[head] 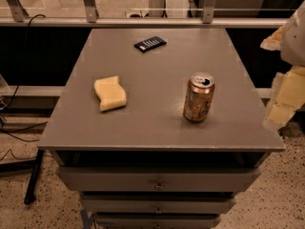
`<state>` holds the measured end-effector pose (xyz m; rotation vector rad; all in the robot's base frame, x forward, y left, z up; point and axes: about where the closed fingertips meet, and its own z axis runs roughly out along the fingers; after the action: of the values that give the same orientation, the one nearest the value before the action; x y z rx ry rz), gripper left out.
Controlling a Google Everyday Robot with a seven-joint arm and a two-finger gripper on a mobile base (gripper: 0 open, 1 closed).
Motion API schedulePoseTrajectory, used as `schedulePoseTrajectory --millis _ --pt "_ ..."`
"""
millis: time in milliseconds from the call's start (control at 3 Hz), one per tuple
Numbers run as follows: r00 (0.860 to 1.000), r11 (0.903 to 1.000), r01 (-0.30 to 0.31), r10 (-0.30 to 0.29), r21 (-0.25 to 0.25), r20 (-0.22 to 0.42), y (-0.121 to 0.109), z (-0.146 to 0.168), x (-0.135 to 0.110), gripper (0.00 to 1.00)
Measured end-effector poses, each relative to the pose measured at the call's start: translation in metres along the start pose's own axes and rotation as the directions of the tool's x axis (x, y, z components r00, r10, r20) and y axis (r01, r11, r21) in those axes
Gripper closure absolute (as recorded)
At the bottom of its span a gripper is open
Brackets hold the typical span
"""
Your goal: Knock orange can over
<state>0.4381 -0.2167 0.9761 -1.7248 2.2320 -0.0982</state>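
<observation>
My gripper (285,95) hangs to the right of the orange can (198,97), past the bench (157,125) edge and touching nothing. It is open. The one can stands upright. One yellow sponge (110,93) lies to the can's left, and one black snack bar lies behind it to the left.

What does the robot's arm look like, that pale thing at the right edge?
The gripper, at the picture's right edge beside the grey drawer table, shows as pale yellow, blocky, flat-sided pieces. Above them sits a rounded white arm segment. No cables or markings can be made out on it.
</observation>
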Motion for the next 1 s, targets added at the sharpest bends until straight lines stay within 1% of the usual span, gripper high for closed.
schedulePoseTrajectory --millis 333,667,1000 --pt "1.000 1.0000 0.000 0.000 0.000 0.000 0.000 0.000 0.000 0.00" --pt "0.996 0.9997 -0.022 0.023 -0.009 0.084 -0.005 0.014 -0.002 0.00" --pt "0.975 0.9987 -0.036 0.043 -0.036 0.220 -0.012 0.048 -0.013 0.00"
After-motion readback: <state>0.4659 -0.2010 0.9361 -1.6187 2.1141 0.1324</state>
